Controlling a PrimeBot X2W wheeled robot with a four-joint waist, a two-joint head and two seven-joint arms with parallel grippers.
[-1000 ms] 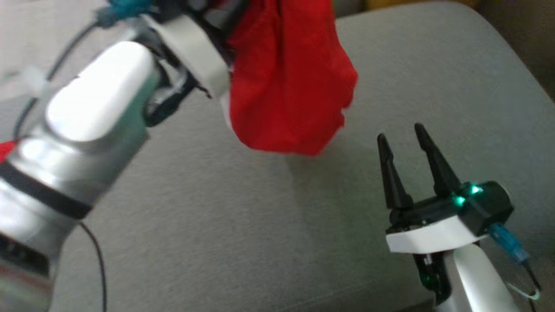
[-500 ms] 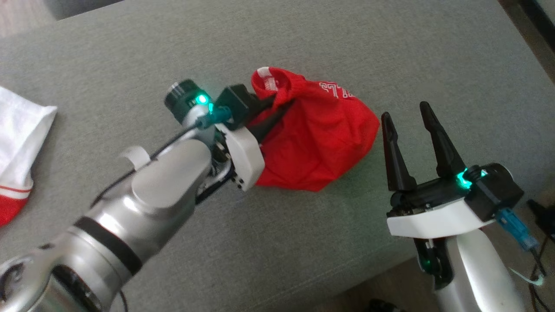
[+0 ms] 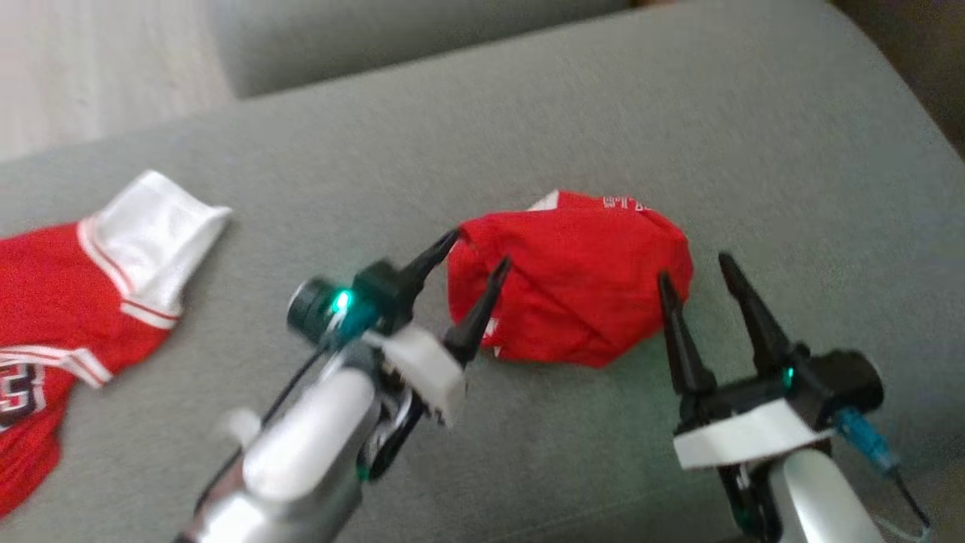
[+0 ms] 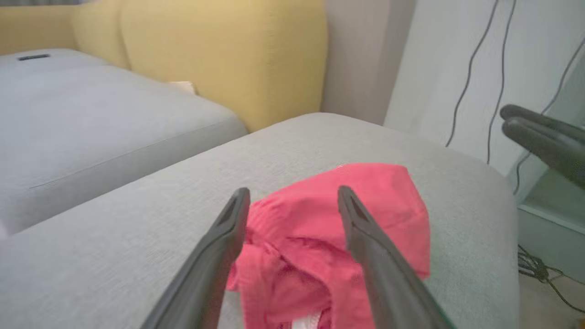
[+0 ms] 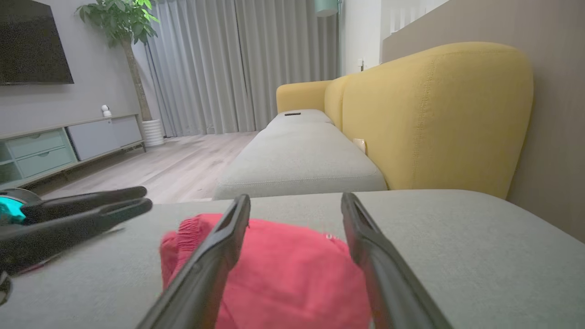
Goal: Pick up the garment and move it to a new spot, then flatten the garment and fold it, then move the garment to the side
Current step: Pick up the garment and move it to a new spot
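Left end effector (image 3: 479,249) and right end effector (image 3: 694,266) both gape wide, empty, flanking the red garment (image 3: 580,294) on the sofa (image 3: 528,136).

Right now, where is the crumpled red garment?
The garment lies bunched on the grey cushion, centre of the head view, between the left gripper and right gripper.

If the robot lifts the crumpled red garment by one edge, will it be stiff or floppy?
Probably floppy: the red garment lies in a creased heap, so it should droop when lifted. It looks thin, so likely light. Pushed on the grey cushion, it would probably bunch rather than slide.
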